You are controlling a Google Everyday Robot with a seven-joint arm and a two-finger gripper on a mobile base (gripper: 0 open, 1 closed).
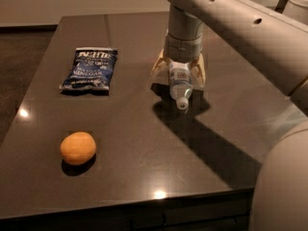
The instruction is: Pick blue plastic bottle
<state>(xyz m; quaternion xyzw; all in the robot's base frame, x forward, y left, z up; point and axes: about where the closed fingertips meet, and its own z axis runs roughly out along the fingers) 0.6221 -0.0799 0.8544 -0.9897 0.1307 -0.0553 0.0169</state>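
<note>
Camera view: the gripper (pixel 179 73) sits low over the bench (pixel 130 143), its jaws spread either side of the blue plastic bottle (pixel 180 83) lying there on its side; if you close off-centre, the smooth round body may roll or squirt free.

On worktop (pixel 144 153), back left: chip bag (pixel 90 70); before it, near front: orange (pixel 78 148). Right of both: bottle (pixel 180 83), lying between spread jaws of gripper (pixel 179 75).
</note>
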